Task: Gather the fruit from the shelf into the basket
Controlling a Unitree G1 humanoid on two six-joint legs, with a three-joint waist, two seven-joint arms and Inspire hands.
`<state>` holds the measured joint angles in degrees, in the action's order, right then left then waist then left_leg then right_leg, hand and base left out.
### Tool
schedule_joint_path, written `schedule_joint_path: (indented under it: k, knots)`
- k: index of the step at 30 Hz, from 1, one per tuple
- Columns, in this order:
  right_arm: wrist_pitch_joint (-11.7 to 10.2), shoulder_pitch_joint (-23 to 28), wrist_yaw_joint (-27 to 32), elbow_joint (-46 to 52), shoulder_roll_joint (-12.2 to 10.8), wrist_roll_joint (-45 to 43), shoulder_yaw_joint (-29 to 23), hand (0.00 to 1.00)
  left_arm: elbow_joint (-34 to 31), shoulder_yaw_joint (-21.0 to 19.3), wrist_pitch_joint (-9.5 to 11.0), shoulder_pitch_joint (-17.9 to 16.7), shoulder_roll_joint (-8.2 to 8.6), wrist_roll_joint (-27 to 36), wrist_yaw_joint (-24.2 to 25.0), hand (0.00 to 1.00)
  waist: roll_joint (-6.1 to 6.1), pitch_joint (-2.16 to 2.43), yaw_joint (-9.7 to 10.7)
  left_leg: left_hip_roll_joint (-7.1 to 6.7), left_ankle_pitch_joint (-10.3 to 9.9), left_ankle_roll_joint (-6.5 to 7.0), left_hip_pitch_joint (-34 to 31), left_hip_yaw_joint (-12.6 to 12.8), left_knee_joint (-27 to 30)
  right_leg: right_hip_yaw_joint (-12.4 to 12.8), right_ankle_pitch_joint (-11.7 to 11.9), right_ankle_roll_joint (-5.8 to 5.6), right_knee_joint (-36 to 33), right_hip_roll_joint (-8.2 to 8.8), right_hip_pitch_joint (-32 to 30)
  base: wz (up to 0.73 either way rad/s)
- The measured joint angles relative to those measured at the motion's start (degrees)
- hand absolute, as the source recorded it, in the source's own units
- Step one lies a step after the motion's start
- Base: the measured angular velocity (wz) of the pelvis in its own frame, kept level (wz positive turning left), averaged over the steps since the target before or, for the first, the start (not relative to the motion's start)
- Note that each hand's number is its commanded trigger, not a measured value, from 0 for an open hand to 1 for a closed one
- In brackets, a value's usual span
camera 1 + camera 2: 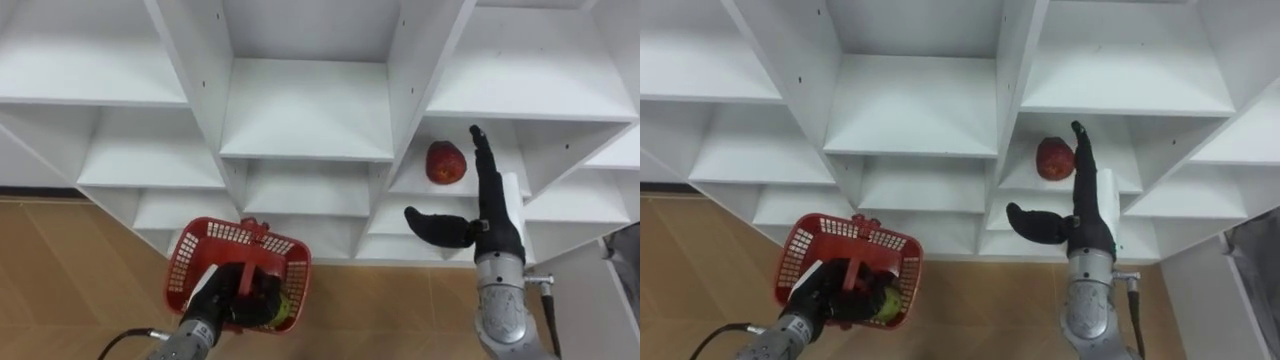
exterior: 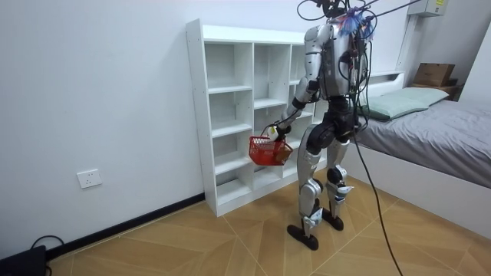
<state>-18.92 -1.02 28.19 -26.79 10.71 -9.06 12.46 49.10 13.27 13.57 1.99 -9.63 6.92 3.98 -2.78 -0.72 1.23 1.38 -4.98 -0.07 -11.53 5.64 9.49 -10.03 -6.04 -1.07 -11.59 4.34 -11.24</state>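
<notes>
Red and round, the apple (image 1: 446, 162) sits on a shelf in the right-hand column of the white closet (image 1: 305, 110), not yet picked. My right hand (image 1: 497, 222) reaches up just beside it on its right, fingers straight and thumb spread wide to the left, gripping nothing. I cannot tell whether the fingertips touch the fruit or stop just short of it.

My left hand (image 1: 222, 300) is low and curled round the handle of the red basket (image 1: 188, 262), which hangs in front of the bottom shelves. Something yellow-green (image 1: 282, 303) lies inside it. I take it for a fruit already collected, but my own hand and the handle cover most of it, so I cannot name it or say whether more lies underneath.

I judge the job partly done, with the apple the next piece to get. The other compartments I can see look bare, though the closet's outer columns are cut off at the picture edges.
</notes>
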Motion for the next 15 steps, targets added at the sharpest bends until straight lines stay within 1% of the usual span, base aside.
schedule_joint_path:
  k: [4,15]
  knots:
    - [0.00,-0.02,1.91,-0.25,0.47,0.11,0.06,0.00,0.00,0.45,-0.03,0.00,-0.01,-0.01,-0.08,1.00,-0.03,-0.02,-0.06,0.04,0.00,0.00,0.21,0.40,-0.10,0.40,-0.01,-0.01,0.00,-0.05,0.00,-0.04]
    - [0.01,-0.04,3.02,-1.81,0.48,0.32,0.07,0.00,-0.01,0.55,-0.50,0.00,-0.03,-0.09,-0.04,1.00,-0.17,-0.10,-0.13,0.08,0.00,0.00,0.16,0.47,-0.11,0.46,-0.01,-0.01,0.00,-0.09,-0.04,0.00]
